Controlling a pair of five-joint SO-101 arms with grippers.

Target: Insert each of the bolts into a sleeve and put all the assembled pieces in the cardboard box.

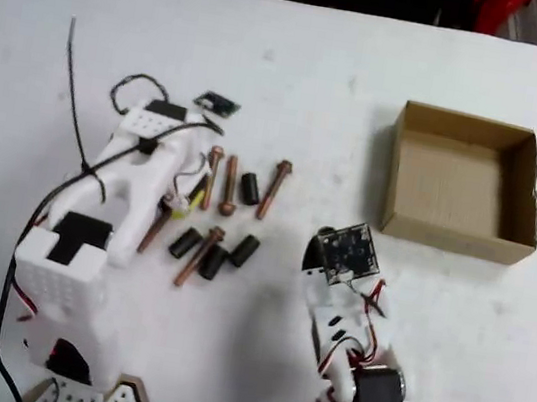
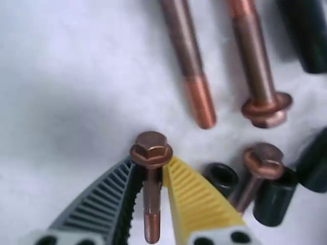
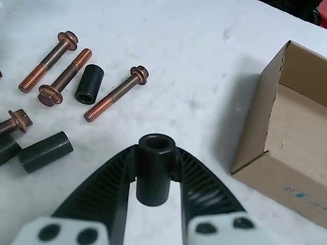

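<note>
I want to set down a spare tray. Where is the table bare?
Bare: between the loose bolts and the cardboard box, and on the arms' side of the box, beside the right gripper. Crowded: bolts and sleeves beside the left gripper.

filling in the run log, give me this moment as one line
left pincer: shut on bolt | right pincer: shut on sleeve | join: not yet done | box: no pieces inside
</note>
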